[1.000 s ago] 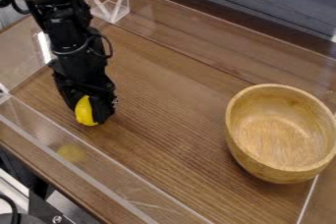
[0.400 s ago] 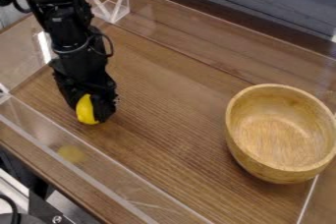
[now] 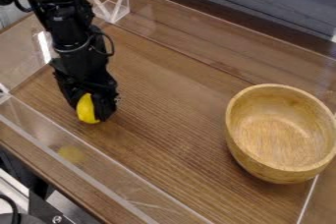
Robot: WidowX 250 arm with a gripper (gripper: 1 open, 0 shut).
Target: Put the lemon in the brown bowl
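The lemon (image 3: 86,111) is small and bright yellow. It sits on the wooden table at the left, between my gripper's two black fingers. My gripper (image 3: 86,103) reaches straight down over it and its jaws stand close on both sides of the lemon. The lemon still rests at table level. The brown bowl (image 3: 281,131) is large, round and light wood. It stands upright at the right, far from the gripper, and its hollow holds nothing.
A clear acrylic wall (image 3: 157,200) runs along the table's front edge and another one runs along the back and left. A faint yellow reflection of the lemon (image 3: 70,152) shows in the front wall. A clear bracket (image 3: 116,7) stands at the back left.
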